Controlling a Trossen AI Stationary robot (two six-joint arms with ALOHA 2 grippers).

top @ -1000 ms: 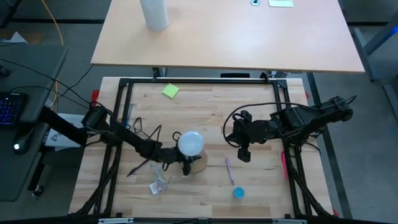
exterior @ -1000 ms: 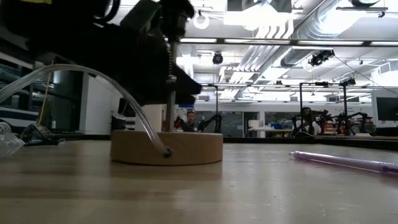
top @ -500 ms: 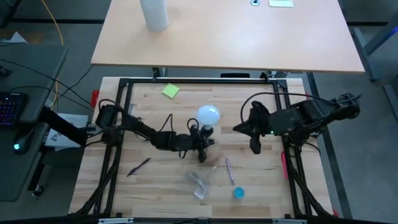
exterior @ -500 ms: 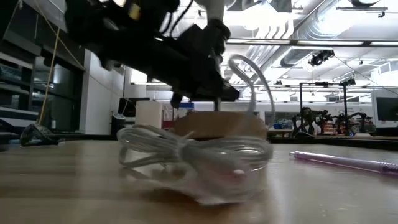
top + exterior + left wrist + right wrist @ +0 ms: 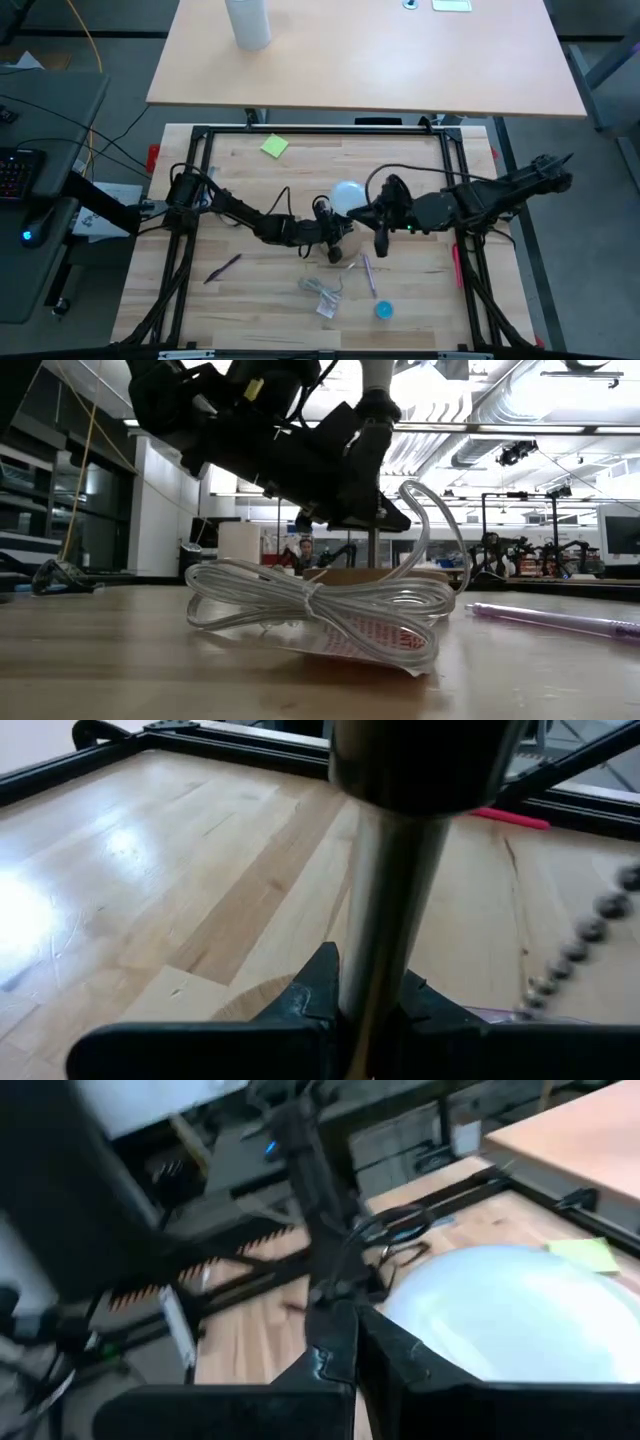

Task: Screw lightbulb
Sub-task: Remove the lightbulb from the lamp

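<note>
The table [image 5: 300,165] carries 2 arms meeting at its middle. The left gripper [image 5: 365,990] has its jaws clamped on the lamp's metal stem [image 5: 385,910], low down, just above the wooden base [image 5: 375,574]. The right gripper [image 5: 355,1325] comes in from the other side with its jaws pressed together on nothing. The bulb [image 5: 348,195] sits just beyond those fingertips, at the top of the stem, above the left jaws. Whether the tips touch the globe I cannot tell.

A cable bundle [image 5: 320,605] lies on the table near the left jaws, on the side away from the bulb. A purple pen [image 5: 368,272] lies near the right jaws, and a small blue cap [image 5: 384,310] sits farther out past it.

Risks, as I judge them:
- Closed jaws cannot turn a globe. If the right gripper only pushes, the bulb may tilt in its thread or the whole lamp may tip, since the left grip is on a thin, smooth rod that could slip or twist.
- A push off-centre could cross-thread the bulb.
- The cable trails from the base, so dragging the lamp may snag it.

Containers: the only real one is the socket at the stem's top — it is hidden under the globe, so how deep the bulb's screw sits in it cannot be told. The cap's inside is too small to read.
</note>
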